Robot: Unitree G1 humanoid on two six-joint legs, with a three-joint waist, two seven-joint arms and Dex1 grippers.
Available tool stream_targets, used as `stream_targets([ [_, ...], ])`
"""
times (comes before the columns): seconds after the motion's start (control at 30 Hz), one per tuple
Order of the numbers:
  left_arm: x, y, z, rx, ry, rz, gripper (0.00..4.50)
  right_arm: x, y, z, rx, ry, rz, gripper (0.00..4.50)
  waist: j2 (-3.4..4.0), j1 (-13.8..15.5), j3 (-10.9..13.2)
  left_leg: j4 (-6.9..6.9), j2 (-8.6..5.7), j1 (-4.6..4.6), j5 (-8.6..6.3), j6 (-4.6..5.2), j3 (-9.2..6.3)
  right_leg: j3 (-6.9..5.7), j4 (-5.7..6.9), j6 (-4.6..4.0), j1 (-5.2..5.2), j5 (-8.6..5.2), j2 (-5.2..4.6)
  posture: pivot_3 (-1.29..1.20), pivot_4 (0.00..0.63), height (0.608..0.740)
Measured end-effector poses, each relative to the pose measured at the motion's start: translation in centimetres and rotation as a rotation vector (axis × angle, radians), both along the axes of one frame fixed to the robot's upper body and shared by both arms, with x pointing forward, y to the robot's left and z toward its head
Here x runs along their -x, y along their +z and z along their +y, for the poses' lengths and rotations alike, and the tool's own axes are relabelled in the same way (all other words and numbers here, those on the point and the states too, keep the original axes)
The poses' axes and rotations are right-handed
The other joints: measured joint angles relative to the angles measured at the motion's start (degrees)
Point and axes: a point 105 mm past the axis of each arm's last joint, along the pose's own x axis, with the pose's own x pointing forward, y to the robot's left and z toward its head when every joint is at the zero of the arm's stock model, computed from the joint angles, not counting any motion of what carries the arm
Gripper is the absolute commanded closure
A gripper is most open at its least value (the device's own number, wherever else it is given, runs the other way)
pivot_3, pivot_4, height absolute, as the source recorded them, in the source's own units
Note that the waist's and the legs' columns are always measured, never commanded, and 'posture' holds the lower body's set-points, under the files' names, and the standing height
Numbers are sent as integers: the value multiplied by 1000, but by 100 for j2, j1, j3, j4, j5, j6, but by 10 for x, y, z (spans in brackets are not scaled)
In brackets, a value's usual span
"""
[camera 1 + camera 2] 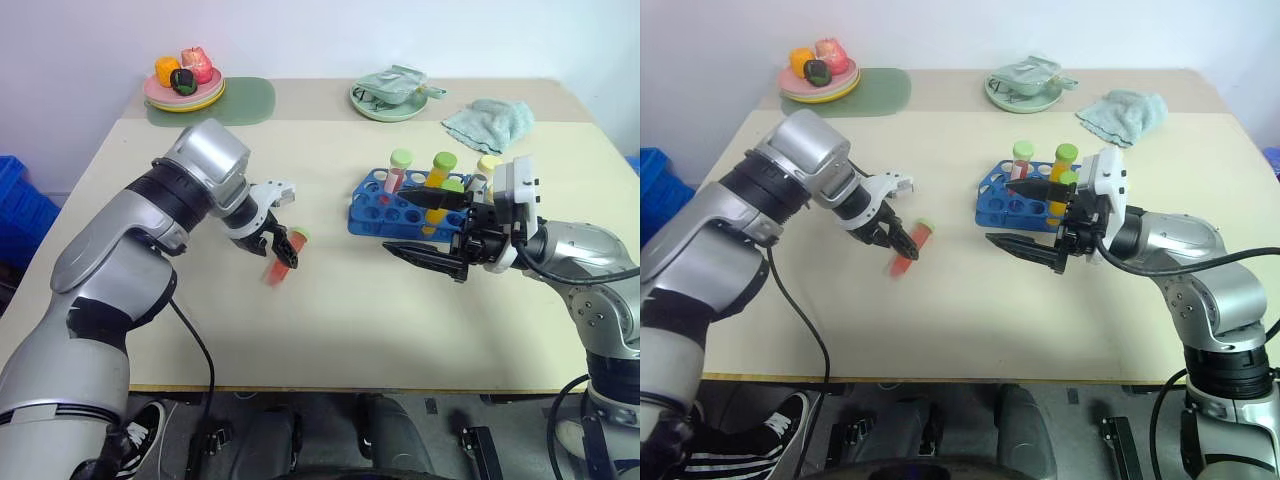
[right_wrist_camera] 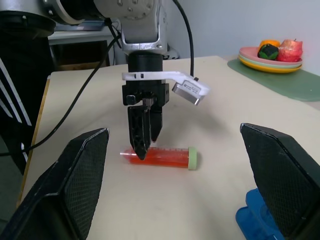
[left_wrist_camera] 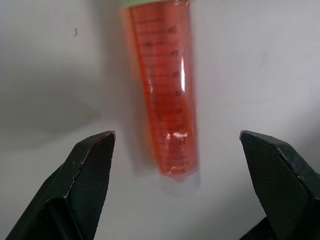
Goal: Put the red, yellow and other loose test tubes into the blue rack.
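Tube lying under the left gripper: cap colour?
Light green cap on the red tube, clearest in the right wrist view.

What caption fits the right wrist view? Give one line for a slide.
Left gripper open, poised over the red tube lying on the table.

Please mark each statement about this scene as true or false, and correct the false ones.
1. The red test tube lies flat on the table. True.
2. The left gripper is shut on the red tube. False: its fingers stand open on either side of the tube's bottom end.
3. The blue rack already holds several capped tubes. True.
4. The right gripper carries a yellow tube. False: it is open and holds nothing.
5. The pink plate with toy food sits beside the rack. False: it is at the table's far left corner.
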Motion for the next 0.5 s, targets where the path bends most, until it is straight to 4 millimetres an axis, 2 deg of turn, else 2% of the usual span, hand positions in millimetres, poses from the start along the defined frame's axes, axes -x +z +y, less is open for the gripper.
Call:
stream_targets([
  [0.4,-8,-10,-4,-34,-9,-9,383,-1,-4,-1,-6,-21,14,199,0,7,0,1,-1,1,0,1,1,0,1,0,0,0,0,0,150,740],
  [0.43,-9,-10,-6,-28,-8,-15,922,-1,-4,-1,-6,-22,12,0,0,8,0,1,-1,0,0,1,0,0,1,0,0,0,0,0,150,740],
  [0.5,-10,-10,-8,-27,-10,-21,1648,0,-3,0,-4,-21,5,0,0,7,0,1,-1,0,0,1,0,0,1,0,0,0,0,0,150,740],
])
